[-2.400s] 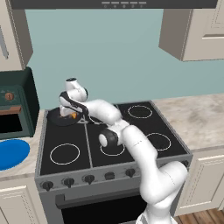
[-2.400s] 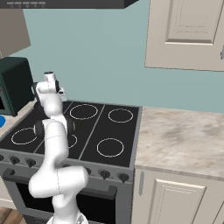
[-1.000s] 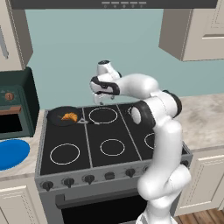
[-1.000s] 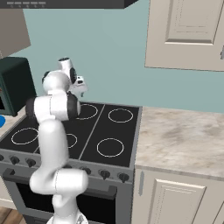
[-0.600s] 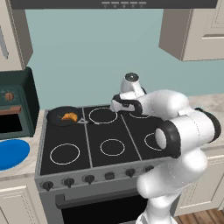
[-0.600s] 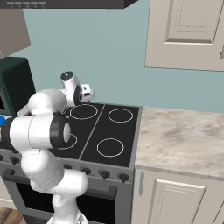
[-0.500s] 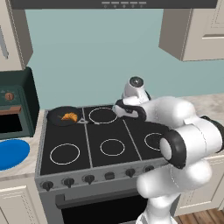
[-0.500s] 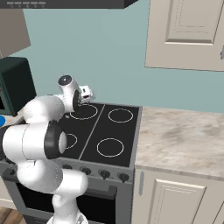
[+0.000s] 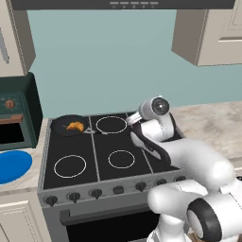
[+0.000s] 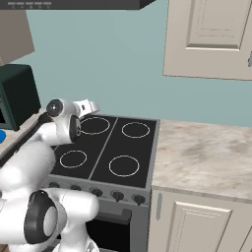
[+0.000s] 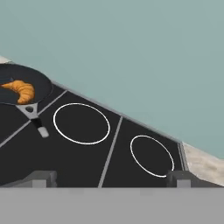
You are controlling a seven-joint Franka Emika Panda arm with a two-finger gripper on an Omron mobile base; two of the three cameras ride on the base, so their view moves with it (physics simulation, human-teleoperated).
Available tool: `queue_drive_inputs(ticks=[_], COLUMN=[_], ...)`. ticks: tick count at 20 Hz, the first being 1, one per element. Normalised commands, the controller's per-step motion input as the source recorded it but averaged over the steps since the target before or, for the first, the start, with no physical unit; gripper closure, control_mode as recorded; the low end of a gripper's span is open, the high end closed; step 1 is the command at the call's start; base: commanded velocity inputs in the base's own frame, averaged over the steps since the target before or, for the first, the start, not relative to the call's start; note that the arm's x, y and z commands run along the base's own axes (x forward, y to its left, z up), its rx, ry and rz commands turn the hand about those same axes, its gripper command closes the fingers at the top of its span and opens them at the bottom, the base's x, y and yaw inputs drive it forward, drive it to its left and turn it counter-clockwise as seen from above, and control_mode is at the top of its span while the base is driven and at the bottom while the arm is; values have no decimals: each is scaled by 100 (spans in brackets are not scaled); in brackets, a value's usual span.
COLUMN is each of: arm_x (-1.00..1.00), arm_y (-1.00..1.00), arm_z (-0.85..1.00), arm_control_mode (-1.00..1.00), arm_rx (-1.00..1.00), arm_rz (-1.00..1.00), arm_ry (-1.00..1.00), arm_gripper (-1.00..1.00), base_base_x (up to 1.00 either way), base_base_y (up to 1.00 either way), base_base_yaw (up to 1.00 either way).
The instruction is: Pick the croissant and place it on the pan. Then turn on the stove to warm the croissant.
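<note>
Now the croissant (image 9: 74,125) lies in the pan (image 9: 62,127) on the stove (image 9: 120,142) rear-left burner; the gripper (image 11: 109,178), wide open and empty, has swung away rightward. Placement appears complete; a knob presumably comes next.

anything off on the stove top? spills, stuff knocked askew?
Nothing stands out. The golden crescent croissant lies inside the small round black pan, which sits level on the back-left burner of the black cooktop stove. No spill or damage shows. The open gripper is apart from both.
</note>
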Motion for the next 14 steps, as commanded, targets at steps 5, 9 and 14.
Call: queue_drive_inputs(ticks=[5, 9, 14], arm_x=[-76, -59, -42], arm_y=[9, 27, 60], arm_z=[44, 12, 0], arm_control_mode=[-100, -100, -100], arm_rx=[0, -1, -5], arm_rz=[-5, -5, -4], arm_ry=[-15, -8, -1], arm_gripper=[-100, -100, -100], base_base_x=[0, 0, 0], base_base_y=[0, 0, 0], base_base_yaw=[0, 0, 0])
